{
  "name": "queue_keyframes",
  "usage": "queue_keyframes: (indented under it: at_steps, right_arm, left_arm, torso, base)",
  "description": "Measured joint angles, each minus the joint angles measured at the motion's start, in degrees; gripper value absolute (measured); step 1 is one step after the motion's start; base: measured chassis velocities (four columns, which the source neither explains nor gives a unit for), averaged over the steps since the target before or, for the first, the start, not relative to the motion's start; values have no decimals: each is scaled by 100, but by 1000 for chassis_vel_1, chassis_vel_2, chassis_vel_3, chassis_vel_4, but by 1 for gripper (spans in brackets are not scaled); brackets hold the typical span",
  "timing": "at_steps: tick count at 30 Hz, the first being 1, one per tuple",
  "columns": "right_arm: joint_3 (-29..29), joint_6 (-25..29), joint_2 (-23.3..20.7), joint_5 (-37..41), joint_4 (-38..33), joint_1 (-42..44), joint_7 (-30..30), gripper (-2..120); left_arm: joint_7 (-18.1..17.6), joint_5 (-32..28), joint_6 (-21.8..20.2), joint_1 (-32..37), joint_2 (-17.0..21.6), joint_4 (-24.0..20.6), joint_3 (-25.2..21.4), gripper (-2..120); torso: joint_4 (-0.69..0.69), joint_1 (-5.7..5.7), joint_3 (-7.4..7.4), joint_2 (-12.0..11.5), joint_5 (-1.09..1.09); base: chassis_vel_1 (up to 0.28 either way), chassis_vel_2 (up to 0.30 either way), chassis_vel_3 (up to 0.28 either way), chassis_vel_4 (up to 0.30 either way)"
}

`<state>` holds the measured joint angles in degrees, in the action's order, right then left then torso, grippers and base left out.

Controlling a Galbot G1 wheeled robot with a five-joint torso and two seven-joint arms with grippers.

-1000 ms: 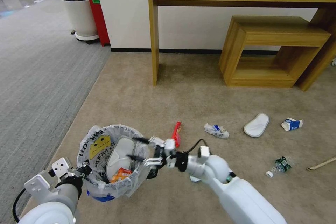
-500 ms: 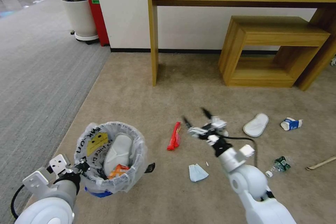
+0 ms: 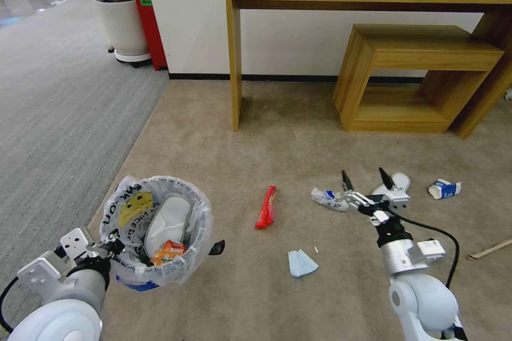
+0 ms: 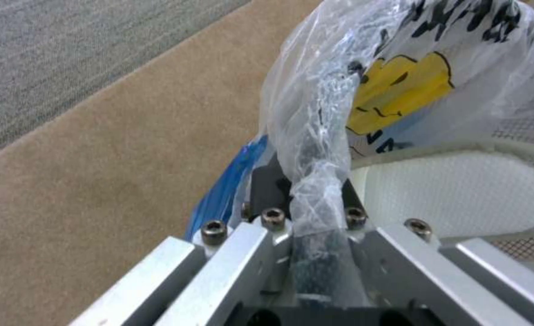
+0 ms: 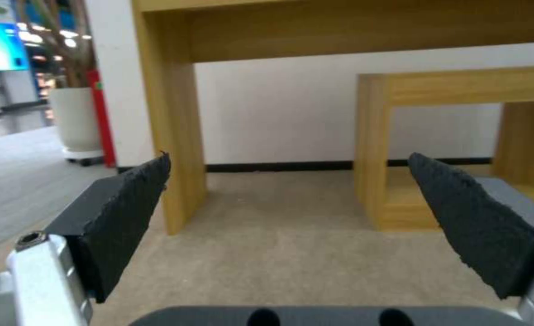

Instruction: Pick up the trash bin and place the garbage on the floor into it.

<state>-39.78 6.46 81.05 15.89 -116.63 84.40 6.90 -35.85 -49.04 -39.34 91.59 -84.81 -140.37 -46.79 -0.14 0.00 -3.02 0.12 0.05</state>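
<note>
The trash bin (image 3: 197, 234) hangs at the lower left, lined with a clear bag showing a yellow smiley (image 3: 135, 208). A white slipper (image 3: 168, 224) and an orange wrapper (image 3: 168, 252) lie inside it. My left gripper (image 3: 113, 248) is shut on its bag-wrapped rim (image 4: 315, 199). Garbage lies on the beige carpet: a red wrapper (image 3: 265, 206), a crumpled white-blue piece (image 3: 329, 198), a second white slipper (image 3: 397, 181), a blue-white cup (image 3: 444, 189), a pale blue scrap (image 3: 302, 262) and a wooden stick (image 3: 489, 249). My right gripper (image 3: 365, 177) is open and empty just in front of that slipper; its dark pads (image 5: 128, 213) stand wide apart.
A wooden desk (image 3: 234, 53) and a low wooden bench (image 3: 416, 74) stand against the white wall ahead. A white planter (image 3: 122, 24) and a red box (image 3: 149, 26) sit at the far left. Grey carpet (image 3: 53, 117) borders the beige carpet on the left.
My right gripper has swung from over the bin rightward to the litter by the slipper, open and empty throughout. The bin, still held by my left gripper, has shifted slightly left.
</note>
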Motion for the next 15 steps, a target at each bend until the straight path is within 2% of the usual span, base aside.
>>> queue_keyframes:
  at_steps: [10,15]
  right_arm:
    - [-79,22,-35,5,-55,119,-75,100]
    - [85,-312,-186,-272,123,122,56,100]
  left_arm:
    - [27,-27,71,0,71,-12,-23,0]
    - [27,-36,89,37,83,-32,-23,0]
  torso:
    - [0,0,0,0,0]
    - [0,0,0,0,0]
  base:
    - [0,0,0,0]
    - [0,0,0,0]
